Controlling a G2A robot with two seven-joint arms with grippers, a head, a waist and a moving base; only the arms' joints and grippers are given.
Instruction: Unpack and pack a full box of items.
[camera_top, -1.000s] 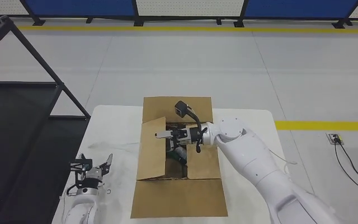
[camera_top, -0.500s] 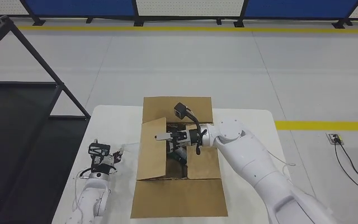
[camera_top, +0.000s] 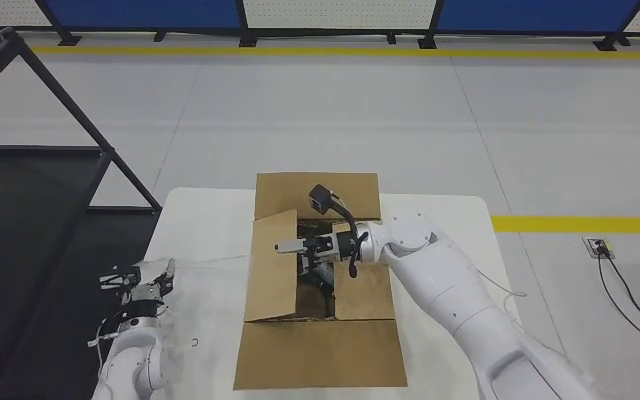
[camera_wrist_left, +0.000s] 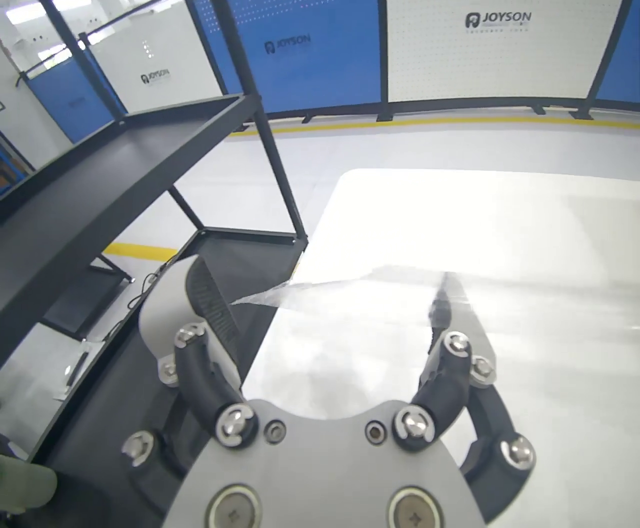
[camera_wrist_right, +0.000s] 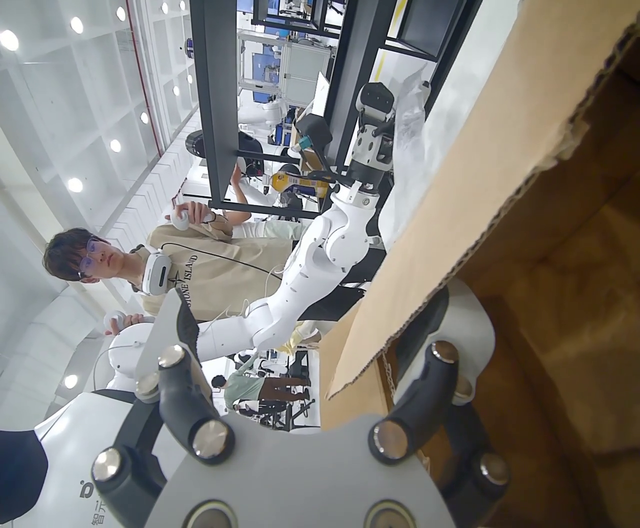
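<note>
Your box (camera_top: 320, 350) sits in the middle of the table (camera_top: 200, 215) with the back and front flaps folded out and the left one standing up. What is left inside is a dark item (camera_top: 318, 280) low in the opening, too shadowed to identify. Your right gripper (camera_top: 298, 246) reaches in from the right and stands wide. One finger is outside the left flap (camera_top: 272, 275) and the other inside the box, so the torn cardboard edge runs between them without being pinched. That looks like a way to brace the flap or push it clear of the opening, since this flap stands up more than the others and would get in the way of reaching in. Your left gripper (camera_wrist_left: 322, 285) is at the near left corner of the table, well apart from the box. It is spread wide too and holds nothing. A sheet of clear plastic film (camera_top: 210, 262) lies along the table from its fingertips towards the left flap. The film passes right at the tips, but you cannot tell whether it touches them. It seems laid out there to keep it out of the box. Beyond the table's left edge is a black rack (camera_top: 60, 200), close to that gripper, so allow for it if you swing the arm outwards.
</note>
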